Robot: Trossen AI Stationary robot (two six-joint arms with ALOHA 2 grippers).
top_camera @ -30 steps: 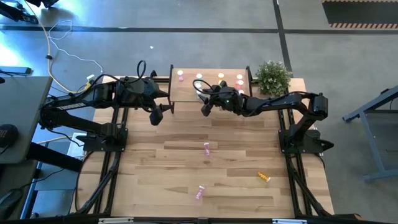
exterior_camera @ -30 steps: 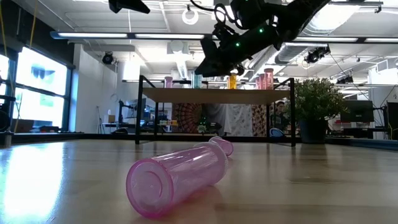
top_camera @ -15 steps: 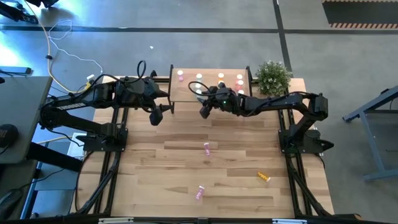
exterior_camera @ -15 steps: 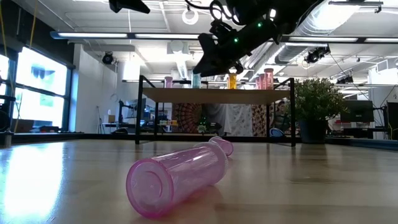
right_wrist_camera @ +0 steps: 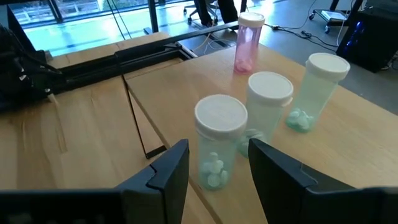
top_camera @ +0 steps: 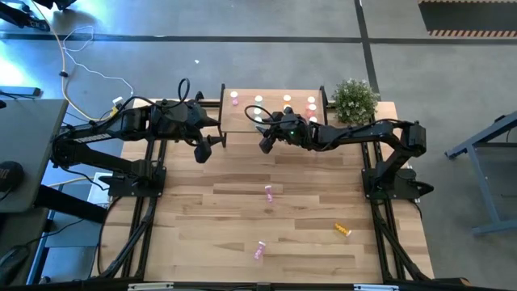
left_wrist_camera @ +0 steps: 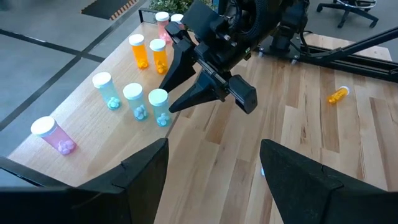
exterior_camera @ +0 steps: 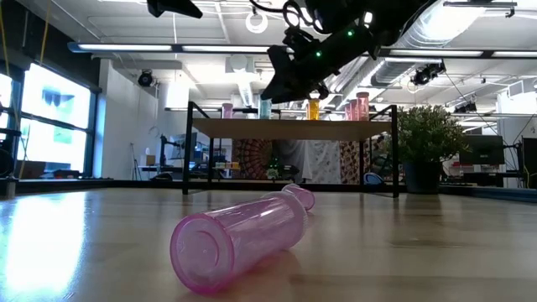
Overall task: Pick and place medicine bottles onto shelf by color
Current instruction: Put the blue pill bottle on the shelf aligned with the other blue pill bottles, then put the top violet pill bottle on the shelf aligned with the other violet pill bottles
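Shifted slightly toward the left side of the shelf (top_camera: 242,121) since a second ago, the right hand (top_camera: 263,145) is now held above the shelf's front edge, just in front of three pale green bottles (left_wrist_camera: 137,99); almost nothing has changed over the last half second. Its fingers are seen parted to a moderate gap with nothing between them, the nearest pale green bottle (right_wrist_camera: 219,142) standing upright just beyond the fingertips. Other medicine bottles are stood upright on the shelf: a pink bottle (left_wrist_camera: 53,135) at the left end, two orange bottles (left_wrist_camera: 148,52) past the green ones, and salmon-red ones (left_wrist_camera: 163,22) near the right end. Three bottles are left lying on the tabletop (top_camera: 307,234): a pink one (top_camera: 268,192) at the middle, another pink one (top_camera: 259,250) nearer the front edge, and an orange one (top_camera: 343,230) to the right. The left hand (top_camera: 203,152) is held over the tabletop just off the shelf's left front corner, fingers spread wide and empty. A potted plant (top_camera: 354,99) is set beside the shelf's right end.
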